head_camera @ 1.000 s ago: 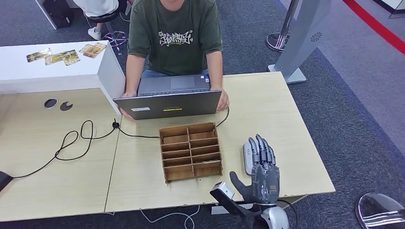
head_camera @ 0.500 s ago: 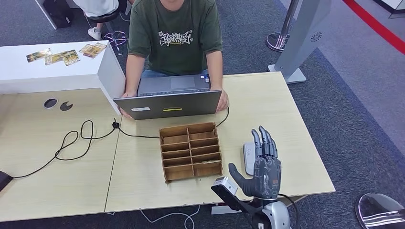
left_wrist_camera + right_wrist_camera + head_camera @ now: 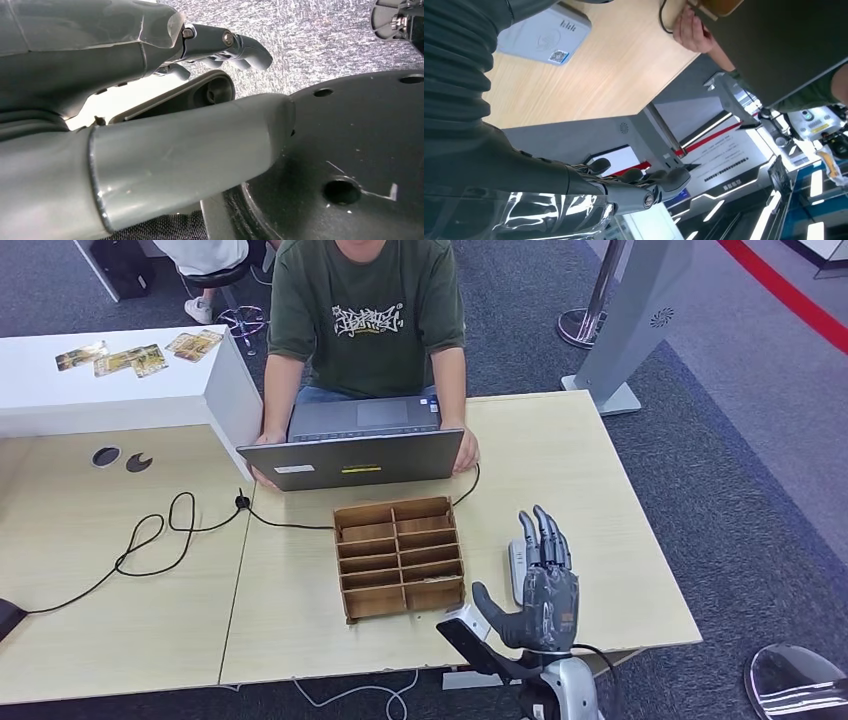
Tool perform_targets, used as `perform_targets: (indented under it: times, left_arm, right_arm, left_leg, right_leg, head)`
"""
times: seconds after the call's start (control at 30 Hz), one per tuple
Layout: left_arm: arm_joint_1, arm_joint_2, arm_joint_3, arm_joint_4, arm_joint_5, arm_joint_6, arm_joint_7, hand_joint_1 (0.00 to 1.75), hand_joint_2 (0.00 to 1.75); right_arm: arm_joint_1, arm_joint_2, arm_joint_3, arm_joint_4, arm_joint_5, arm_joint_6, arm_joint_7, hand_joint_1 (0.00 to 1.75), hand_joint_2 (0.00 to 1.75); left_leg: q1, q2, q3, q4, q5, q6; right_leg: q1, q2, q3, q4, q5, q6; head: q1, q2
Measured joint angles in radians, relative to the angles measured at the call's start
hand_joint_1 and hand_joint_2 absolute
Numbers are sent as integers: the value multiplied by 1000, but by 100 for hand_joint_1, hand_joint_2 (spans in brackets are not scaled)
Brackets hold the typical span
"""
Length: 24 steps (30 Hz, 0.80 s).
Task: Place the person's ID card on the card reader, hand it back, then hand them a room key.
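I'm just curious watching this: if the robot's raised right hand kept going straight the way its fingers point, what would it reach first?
Probably nothing close: the right hand hovers above the card reader, pointing over bare table. Depth is unclear.

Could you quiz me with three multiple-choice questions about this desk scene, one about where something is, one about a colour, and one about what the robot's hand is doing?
1. Where is the wooden organiser?
A. On the floor
B. On the table in front of the laptop
C. On the white counter

2. What colour is the person's T-shirt?
A. Green
B. Red
C. White

3. What is the robot's right hand doing?
A. Gripping a card
B. Pressing the laptop
C. Raised with fingers spread, holding nothing

Answers:
1. B, it sits on the table just behind the laptop's lid.
2. A, dark green with a white print.
3. C, nothing is in the hand, above the card reader.
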<state>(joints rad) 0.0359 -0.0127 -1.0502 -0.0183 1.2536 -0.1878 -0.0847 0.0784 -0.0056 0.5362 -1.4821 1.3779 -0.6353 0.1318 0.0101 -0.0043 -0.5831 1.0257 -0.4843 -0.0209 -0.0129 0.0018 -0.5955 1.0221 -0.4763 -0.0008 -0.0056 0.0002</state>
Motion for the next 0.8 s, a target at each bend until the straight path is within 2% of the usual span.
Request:
perform_targets:
  times: [0.33,0.63,0.8]
  left_arm:
    - [2,6,0,0,3,-9,0,0,0]
    - [2,8,0,0,2,-10,-1,0,0]
    - [2,8,0,0,2,-10,-1,0,0]
  right_arm:
    - [-49,-84,79,39,-42,51,32,0,175]
    - [-71,-106,100,58,-53,69,40,0,175]
    - [-89,-112,114,76,-8,82,76,0,175]
  left_leg:
    - [0,0,0,0,0,0]
    - [0,0,0,0,0,0]
    - [0,0,0,0,0,0]
  right_leg:
    - [0,0,0,0,0,0]
    - [0,0,0,0,0,0]
    - [0,0,0,0,0,0]
  head:
    - [0,0]
    - [0,0]
    - [0,0]
